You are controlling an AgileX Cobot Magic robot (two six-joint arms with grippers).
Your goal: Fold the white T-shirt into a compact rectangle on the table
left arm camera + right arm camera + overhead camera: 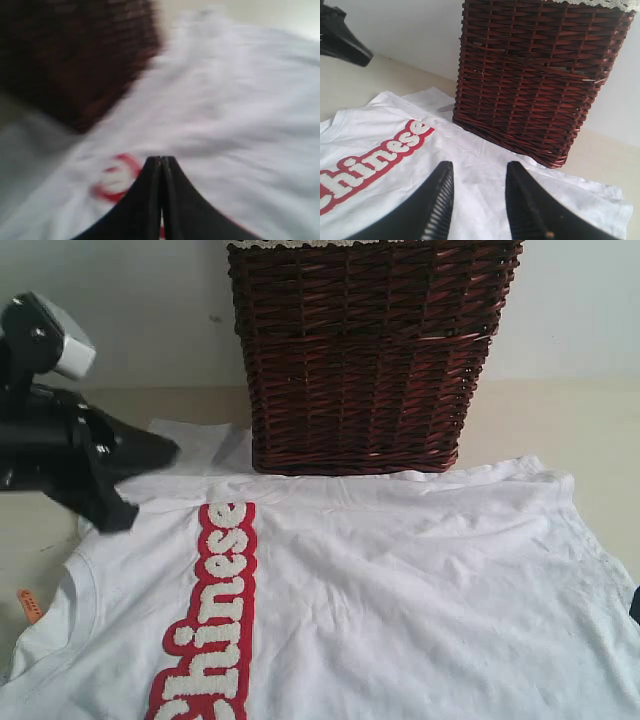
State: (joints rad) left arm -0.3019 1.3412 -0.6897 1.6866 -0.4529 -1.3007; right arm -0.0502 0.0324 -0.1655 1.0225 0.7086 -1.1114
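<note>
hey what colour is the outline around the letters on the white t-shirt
Red, around fuzzy white letters on the white T-shirt; clearest in the exterior view.

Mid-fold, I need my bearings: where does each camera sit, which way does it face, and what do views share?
Exterior: off the arms, looking across the white T-shirt toward the wicker basket; the left arm shows at the left.
Left wrist: behind the shut left pincer, facing shirt and basket, blurred.
Right wrist: behind the open right pincer, facing shirt and basket.
Shared: shirt and basket in all three; the right wrist view also catches the left pincer.
</note>
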